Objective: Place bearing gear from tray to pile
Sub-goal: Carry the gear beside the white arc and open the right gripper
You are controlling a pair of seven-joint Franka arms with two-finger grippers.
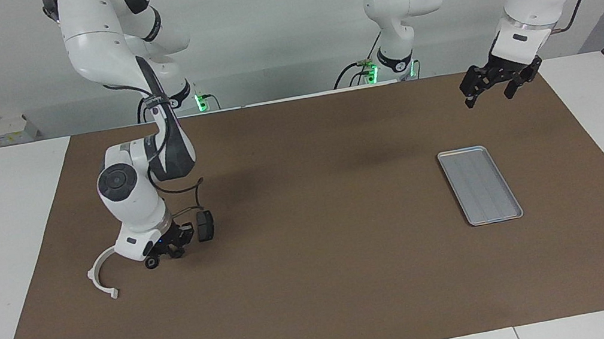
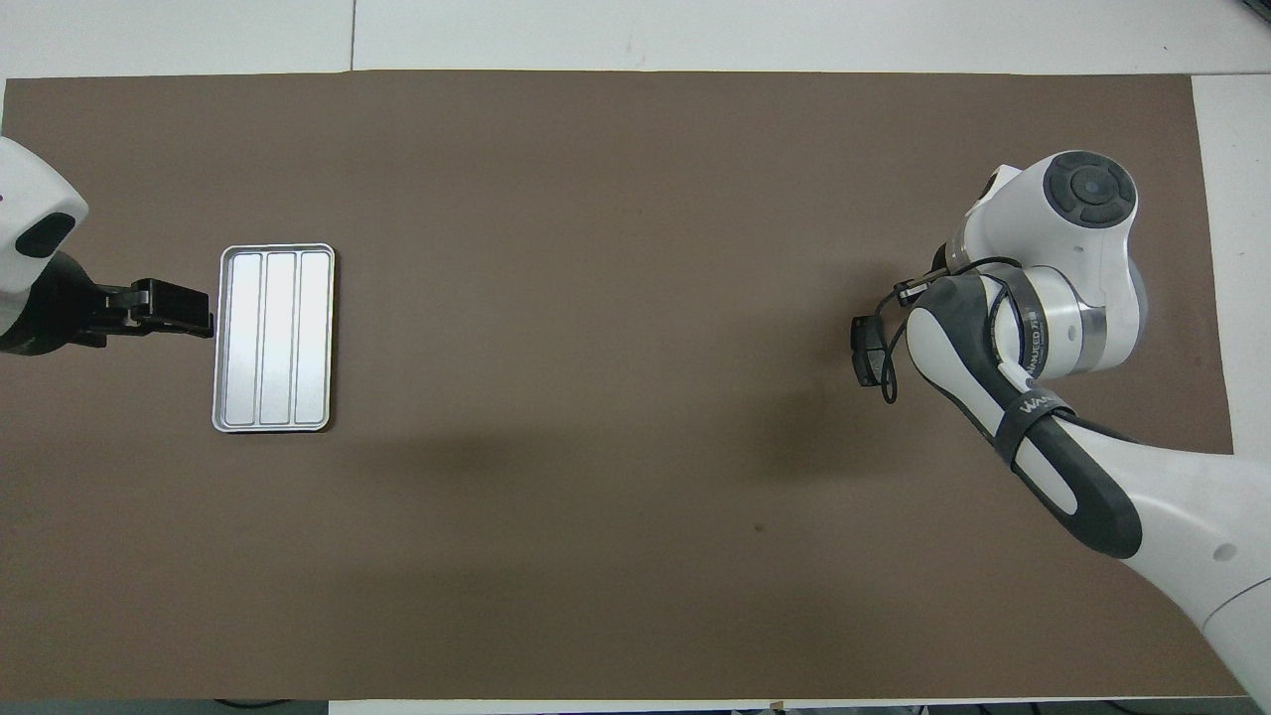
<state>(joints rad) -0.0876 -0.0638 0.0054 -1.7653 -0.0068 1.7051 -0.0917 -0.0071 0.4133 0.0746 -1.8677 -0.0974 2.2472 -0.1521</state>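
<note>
I found the tray [image 1: 480, 185] bare with the left gripper [image 1: 488, 97] spread open near it, while what I took for the bearing gear [image 1: 152, 262] lay between the white bracket [image 1: 102, 273] and the right gripper [image 1: 170, 256], whose fingertips were slightly apart, that arm being far nearer.

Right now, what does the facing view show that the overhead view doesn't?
Only facing: the white plastic half-ring bracket and the right gripper, slightly open, low beside it; overhead, the right arm covers both. Only overhead: a tiny dark speck on the brown mat. Both: the ribbed silver metal tray, the open left gripper, and a small dark block beside the right arm.
</note>
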